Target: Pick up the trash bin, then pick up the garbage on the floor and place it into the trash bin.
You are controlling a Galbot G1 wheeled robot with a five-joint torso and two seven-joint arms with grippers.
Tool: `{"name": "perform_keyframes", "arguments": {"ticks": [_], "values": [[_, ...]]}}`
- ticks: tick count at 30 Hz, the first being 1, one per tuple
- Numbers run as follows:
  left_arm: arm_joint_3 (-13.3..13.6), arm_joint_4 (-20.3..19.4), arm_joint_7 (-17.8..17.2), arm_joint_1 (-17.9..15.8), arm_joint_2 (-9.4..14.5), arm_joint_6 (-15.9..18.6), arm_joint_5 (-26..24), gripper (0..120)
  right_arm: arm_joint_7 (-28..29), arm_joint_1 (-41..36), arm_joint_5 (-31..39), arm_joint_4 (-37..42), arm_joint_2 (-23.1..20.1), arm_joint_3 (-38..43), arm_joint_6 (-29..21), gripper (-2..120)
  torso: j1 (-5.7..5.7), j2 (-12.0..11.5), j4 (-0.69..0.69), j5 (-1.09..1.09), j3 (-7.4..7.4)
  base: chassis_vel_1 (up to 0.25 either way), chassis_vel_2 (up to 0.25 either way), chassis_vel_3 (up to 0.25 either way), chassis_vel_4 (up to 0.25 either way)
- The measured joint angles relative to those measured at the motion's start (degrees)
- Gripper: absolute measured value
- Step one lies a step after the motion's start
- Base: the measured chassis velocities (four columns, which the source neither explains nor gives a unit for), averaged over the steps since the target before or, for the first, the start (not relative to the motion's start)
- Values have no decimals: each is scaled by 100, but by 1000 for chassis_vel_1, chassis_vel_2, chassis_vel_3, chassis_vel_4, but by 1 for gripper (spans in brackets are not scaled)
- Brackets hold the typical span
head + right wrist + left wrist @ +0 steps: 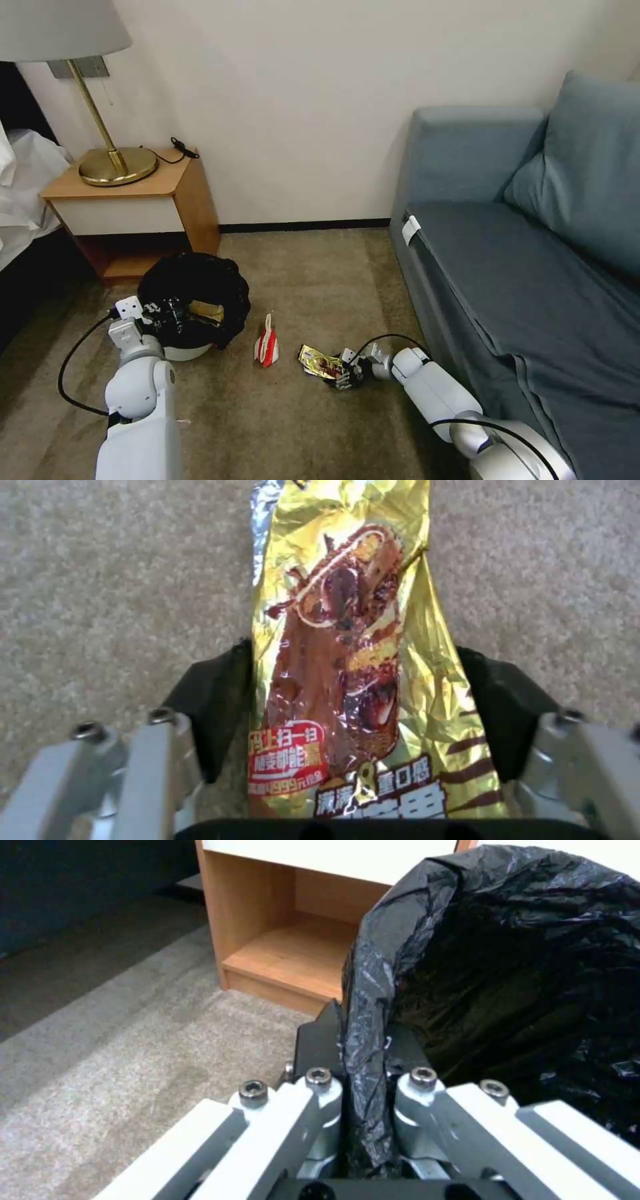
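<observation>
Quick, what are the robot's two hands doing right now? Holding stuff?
Left gripper: fingers shut on the rim of the trash bin.
Right gripper: fingers open on either side of the gold snack wrapper on the carpet, not yet closed.

Left arm reaches forward and low, its left tool (pixel 363 1050) pinched tight on the trash bin's (pixel 187 350) black liner rim — one finger on each side of it. Right arm stretches down to the floor, right tool (pixel 353 705) spread wide, fingers (pixel 213 700) flanking the gold snack wrapper (pixel 353 645) between them — not yet gripping.
</observation>
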Motion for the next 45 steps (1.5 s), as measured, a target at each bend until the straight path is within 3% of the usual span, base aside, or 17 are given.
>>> {"name": "perform_keyframes", "arguments": {"ticks": [2, 21, 23, 26, 45], "values": [[8, 37, 5, -20, 5, -4, -2, 4, 51, 1, 0, 9, 2, 11, -8, 61, 0, 0, 6, 5, 0, 0, 0, 0, 0], [18, 139, 6, -70, 19, -37, 14, 4, 109, -29, -3, 62, 8, 60, -33, 20, 1, -3, 5, 2, 2, 0, 0, 0, 0], [17, 164, 6, -73, 18, -38, 18, 4, 144, -48, 6, 130, -12, 118, -65, 7, 1, -4, 3, -1, 2, 0, 0, 0, 0], [23, 169, 6, -76, 16, -40, 22, 4, 149, -55, 21, 178, -23, 123, -80, 0, 1, -4, 0, -2, 3, 0, 0, 0, 0], [15, 228, 7, -93, 20, -58, 26, 4, 112, -141, 397, 551, -73, 90, -75, 0, 1, -3, 1, 0, 2, 0, 0, 0, 0]]}}
